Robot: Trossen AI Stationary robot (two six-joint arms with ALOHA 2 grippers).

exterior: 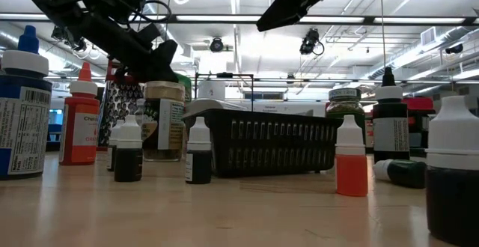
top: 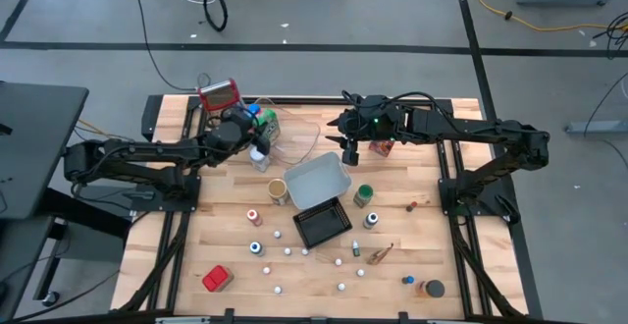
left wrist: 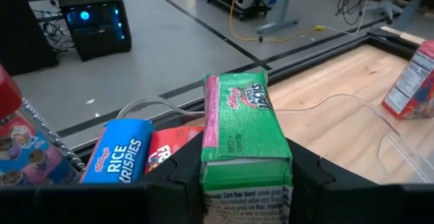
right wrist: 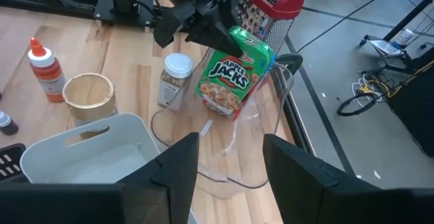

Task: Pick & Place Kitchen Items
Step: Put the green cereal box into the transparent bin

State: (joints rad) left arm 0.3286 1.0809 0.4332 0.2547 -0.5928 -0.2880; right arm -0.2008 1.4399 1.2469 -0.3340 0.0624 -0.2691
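Observation:
My left gripper [top: 245, 133] sits at the table's far-left part, shut on a green Apple Jacks carton [right wrist: 230, 71]. It holds the carton over a clear tray [top: 294, 133]. A blue Rice Krispies carton [left wrist: 119, 157] and a red carton [left wrist: 173, 149] lie in that tray below it. My right gripper [top: 350, 152] hangs open above the table's far middle, beside the clear tray, with its fingers [right wrist: 173, 166] apart and touching nothing. A red carton [top: 381, 148] stands just to its right. My left gripper pinches the green carton between its two fingers [left wrist: 183, 180] at the carton's near end [left wrist: 244, 183], one finger on each broad face. It comes slanting down from the table's left. The carton tilts away below the fingers. I cannot tell whether its lower end [right wrist: 217, 108] rests in the clear tray.
A metal grater with a red top [top: 221, 93] stands to the left of the clear tray. Near the middle are a white-capped jar [right wrist: 175, 78], a tan can [top: 278, 189], a grey tray [top: 316, 179] and a black basket [top: 322, 224]. Several small bottles and caps dot the near half. A red carton [top: 217, 278] lies near-left.

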